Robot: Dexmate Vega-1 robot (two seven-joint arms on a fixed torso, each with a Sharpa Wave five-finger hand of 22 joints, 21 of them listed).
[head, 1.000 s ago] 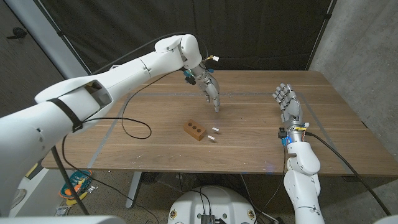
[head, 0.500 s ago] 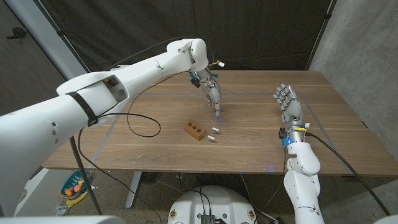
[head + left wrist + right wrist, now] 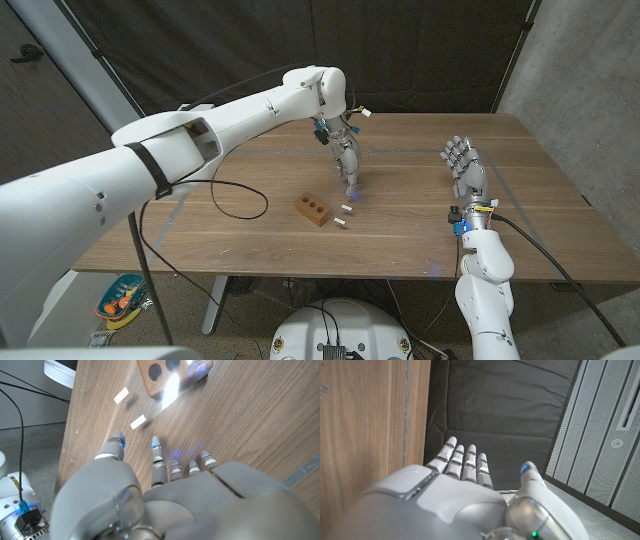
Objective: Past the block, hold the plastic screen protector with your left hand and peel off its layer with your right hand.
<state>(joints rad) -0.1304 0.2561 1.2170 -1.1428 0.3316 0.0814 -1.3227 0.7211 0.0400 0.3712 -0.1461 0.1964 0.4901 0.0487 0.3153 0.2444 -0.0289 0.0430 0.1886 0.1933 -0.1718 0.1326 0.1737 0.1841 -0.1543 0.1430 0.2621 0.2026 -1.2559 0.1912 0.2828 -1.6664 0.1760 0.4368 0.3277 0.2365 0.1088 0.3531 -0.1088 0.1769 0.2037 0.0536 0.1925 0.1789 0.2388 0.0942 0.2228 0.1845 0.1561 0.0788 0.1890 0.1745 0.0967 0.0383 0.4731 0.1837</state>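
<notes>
Left hand: the left hand [image 3: 346,160] reaches over the middle of the surface [image 3: 530,215], fingers [image 3: 157,457] pointing down and apart, holding nothing; fingertips are just above the wood, contact cannot be told.
Left arm: stretched from the near-left corner across the surface, wrist bent down.
Right hand: the right hand [image 3: 462,165] is held level near the right side, fingers pointing to the far side and slightly apart, holding nothing; the right wrist view [image 3: 465,485] shows them past the surface edge against a dark curtain [image 3: 510,405].
Block: one brown block [image 3: 314,209] with three holes, just nearer than the left hand.
White pieces: two small white pieces [image 3: 345,209], [image 3: 340,223] right of the block, close below the left fingertips, apart from them.
Screen protector: cannot tell; the white pieces may be it.
Open room: bare wood between the hands and along the far and right edges.
Cable: one black cable [image 3: 235,195] loops on the left part.
</notes>
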